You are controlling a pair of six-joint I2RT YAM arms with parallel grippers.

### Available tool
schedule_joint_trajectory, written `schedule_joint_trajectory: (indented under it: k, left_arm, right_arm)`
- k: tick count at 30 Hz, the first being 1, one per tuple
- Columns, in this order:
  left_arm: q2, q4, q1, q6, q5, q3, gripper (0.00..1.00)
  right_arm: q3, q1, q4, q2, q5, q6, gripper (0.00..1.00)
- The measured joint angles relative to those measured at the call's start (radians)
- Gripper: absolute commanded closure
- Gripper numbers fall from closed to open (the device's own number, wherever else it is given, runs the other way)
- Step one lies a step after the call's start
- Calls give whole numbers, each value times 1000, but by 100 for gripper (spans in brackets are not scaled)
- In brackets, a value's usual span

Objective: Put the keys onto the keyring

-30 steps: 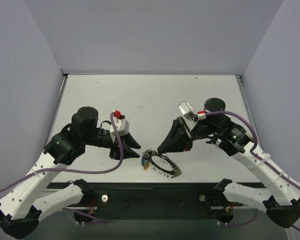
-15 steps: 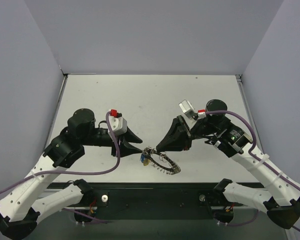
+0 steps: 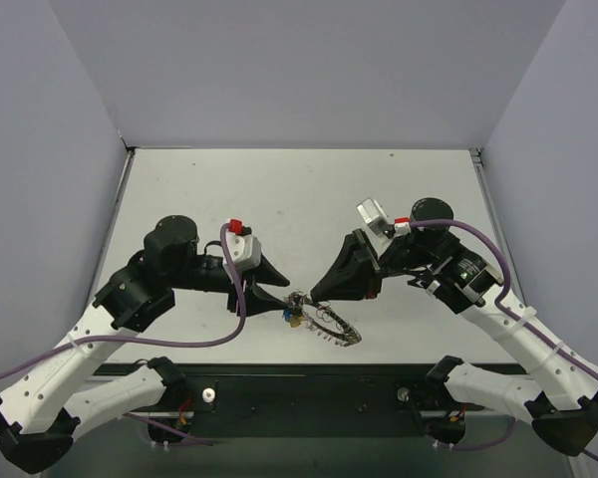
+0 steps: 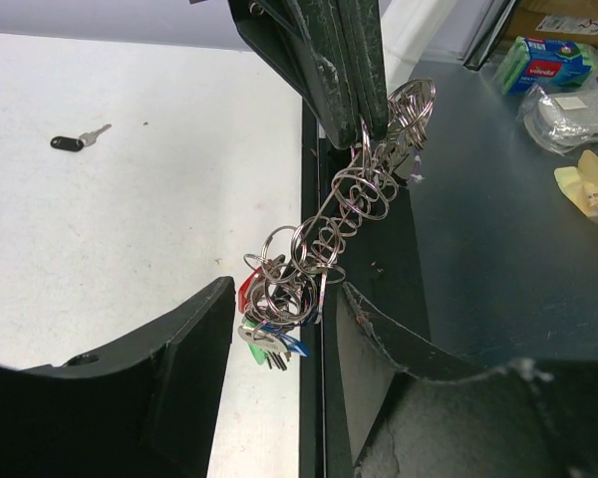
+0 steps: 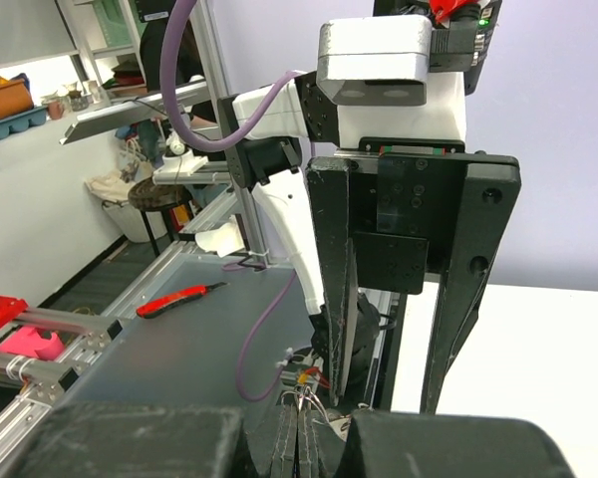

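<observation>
The right gripper [image 3: 318, 295] has its jaws pressed together on the upper end of the keyring [image 4: 354, 194], which hangs tilted over the near edge of the bench [image 3: 279, 199]. The keys [image 4: 269, 334] dangle bunched at its lower end, between the spread jaws of the left gripper [image 4: 284, 289], seemingly untouched. If those jaws close and tug sideways, the thin pinch could slip and drop everything off the edge. A loose key [image 4: 78, 140] lies well apart, easily missed.
</observation>
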Motion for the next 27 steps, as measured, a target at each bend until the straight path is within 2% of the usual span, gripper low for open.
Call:
schedule_joint_trajectory:
  k: [10, 17, 24, 27]
  left_arm:
    - [21, -20, -31, 16, -33, 0, 43]
    - [26, -24, -36, 29, -84, 0, 60]
    - [26, -63, -36, 51, -119, 0, 61]
    - [26, -76, -36, 55, -134, 0, 71]
  right_arm:
    - [-4, 0, 7, 0, 8, 3, 100]
    - [-9, 0, 8, 0, 9, 3, 100]
    - [-10, 0, 11, 0, 9, 3, 100]
    - [-10, 0, 14, 0, 9, 3, 100]
